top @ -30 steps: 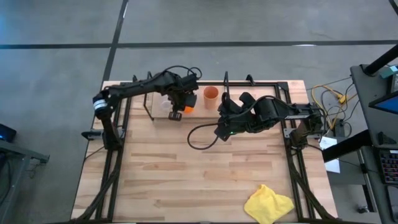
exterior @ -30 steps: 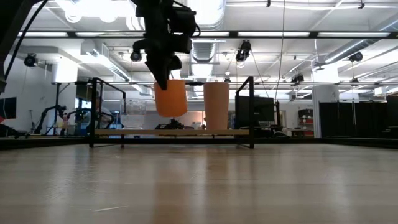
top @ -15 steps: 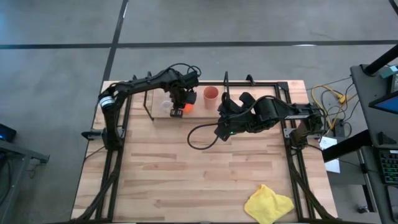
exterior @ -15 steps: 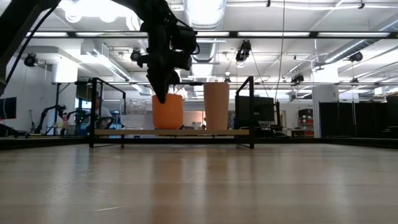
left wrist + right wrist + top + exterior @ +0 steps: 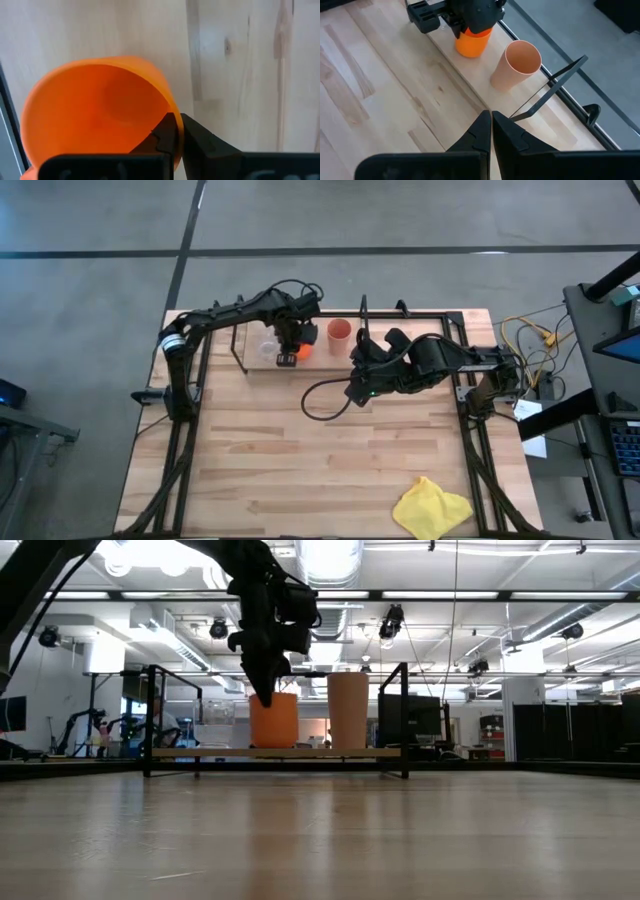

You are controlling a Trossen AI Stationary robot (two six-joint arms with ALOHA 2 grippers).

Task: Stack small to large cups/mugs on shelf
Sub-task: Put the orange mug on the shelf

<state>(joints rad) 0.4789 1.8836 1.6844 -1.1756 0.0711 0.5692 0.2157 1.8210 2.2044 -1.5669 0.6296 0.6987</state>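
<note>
My left pincer [image 5: 176, 131] pinches the rim of the bright orange plastic mug [image 5: 95, 107], which now sits on the black wire shelf's [image 5: 160, 710] wooden board, between the tiny clear glass [image 5: 266, 347] and the taller terracotta tumbler [image 5: 516, 65]. I judge I'm placing it; next I release and lift clear. My right pincer [image 5: 490, 123], fingers together and empty, waits nearby.

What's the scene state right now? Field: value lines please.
left gripper: shut on the orange mug's rim
orange mug: upright on the shelf board
tan tumbler: upright on the board beside the orange mug, apart from it
clear glass: on the orange mug's other side
shelf: at the table's far edge
right gripper: shut, empty, near the tumbler
yellow cloth: near table edge
</note>
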